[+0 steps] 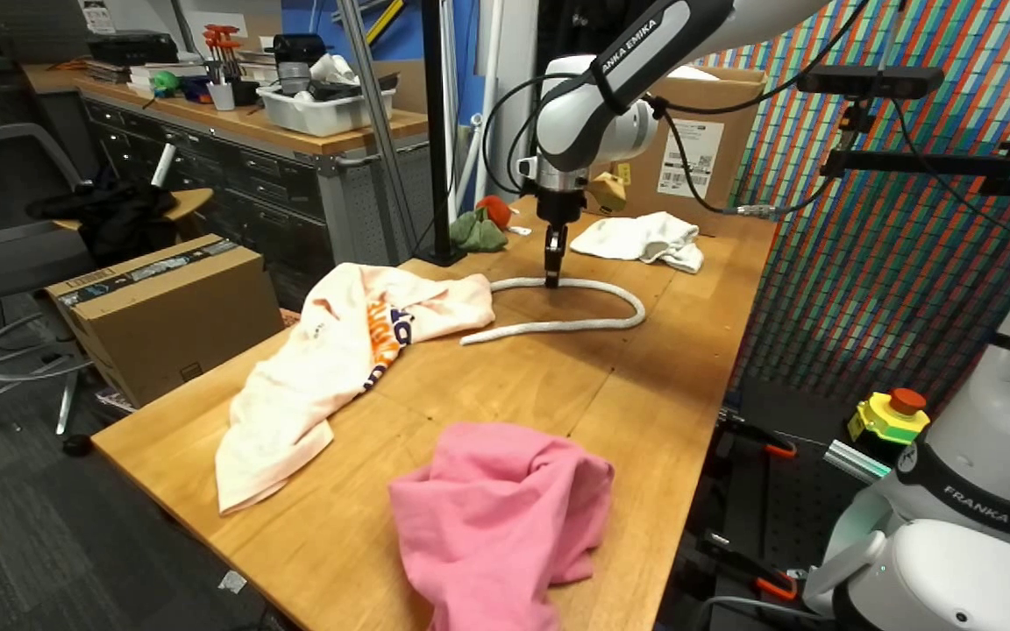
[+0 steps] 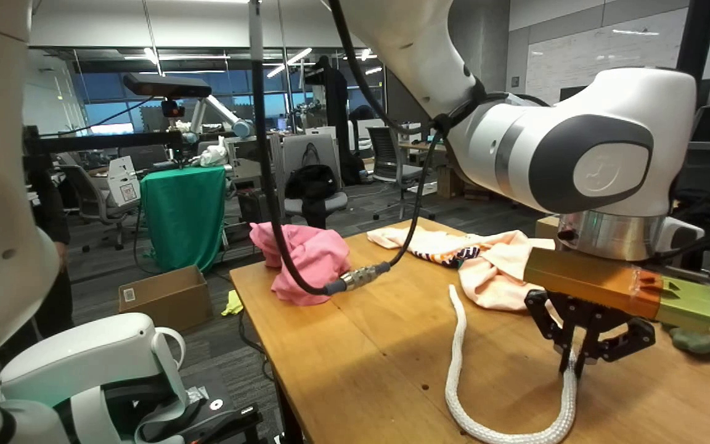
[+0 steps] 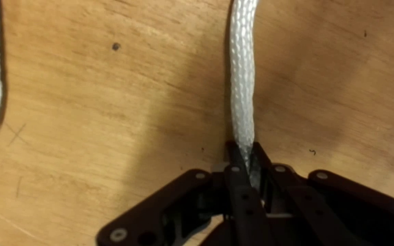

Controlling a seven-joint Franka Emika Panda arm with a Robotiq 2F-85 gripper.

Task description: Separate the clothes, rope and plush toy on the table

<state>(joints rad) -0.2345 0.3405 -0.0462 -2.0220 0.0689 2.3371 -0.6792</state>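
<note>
1. The shirt (image 1: 330,359) is pale cream and creased, with orange-red and navy lettering across it. It lies stretched out on the left part of the table (image 1: 540,386).
2. The toy (image 1: 480,226) is small and soft, a round red part behind a dark green one. It sits on the table beyond the shirt, near the far left edge.
3. The pink cloth (image 1: 505,517) is plain and bunched in loose folds at the near end, apart from the shirt.
4. The rope (image 1: 558,327) is thick, off-white and braided, lying on the table in a U with its bend to the right. One end lies just beside the shirt; the strand behind reaches the shirt's edge, and whether it runs underneath cannot be told.
5. The gripper (image 3: 244,145) points down, its jaws clamped on the rope's rear strand.
6. The white cloth (image 1: 641,238) is crumpled, on the table to the right of the gripper.
7. The carton (image 1: 733,145), brown with a white label, is at the far end.
8. Counted: one shirt, one toy, one pink cloth, one rope, one gripper, one white cloth, one carton; three pieces of clothing.
</note>
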